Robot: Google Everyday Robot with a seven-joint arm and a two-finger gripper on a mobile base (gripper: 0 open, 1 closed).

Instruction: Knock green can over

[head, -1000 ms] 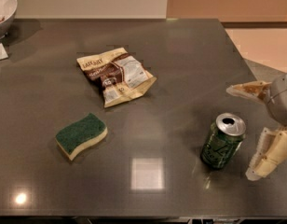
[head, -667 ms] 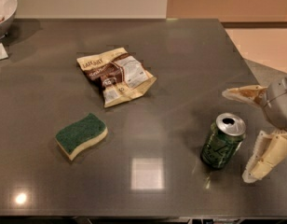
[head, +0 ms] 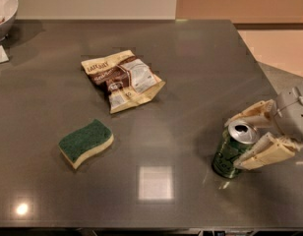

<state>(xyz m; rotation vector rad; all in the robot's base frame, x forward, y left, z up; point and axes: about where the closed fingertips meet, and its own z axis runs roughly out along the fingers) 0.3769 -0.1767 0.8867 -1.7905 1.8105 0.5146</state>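
Note:
The green can (head: 229, 154) stands near the table's front right, dark green with a silver top, leaning slightly. My gripper (head: 234, 144) reaches in from the right edge and straddles the can. One pale finger (head: 251, 113) is at the can's far side by the rim. The other finger (head: 264, 154) is at its near side. The jaws are still closing on the can.
A green-and-yellow sponge (head: 86, 142) lies front left. A crumpled snack bag (head: 123, 79) lies mid-table. A white bowl (head: 3, 9) sits at the back left corner. The dark table (head: 191, 58) extends right of and in front of the can.
The gripper has moved left to the can, and its two fingers have drawn together from a wide spread toward the can's sides. The can has barely moved.

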